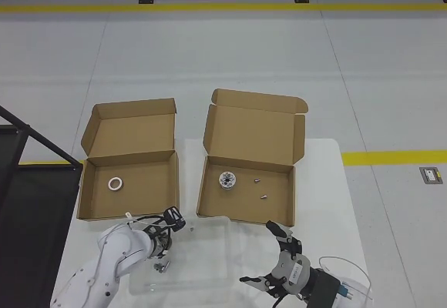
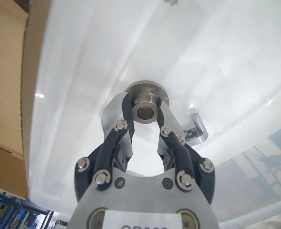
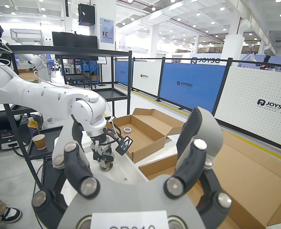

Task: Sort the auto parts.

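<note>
We see the left gripper (image 2: 144, 117) clamped on a smooth metal flanged bushing (image 2: 145, 111). Its axis is upright, flange down in the clear plastic tray (image 2: 202, 48), near-left. The right gripper's (image 3: 137, 120) fingers are spread apart.

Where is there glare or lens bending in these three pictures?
Left wrist view: small glints on the clear tray and on the chrome part. Right wrist view: the bars of the black rack bow. Top view: even light on the table.
</note>
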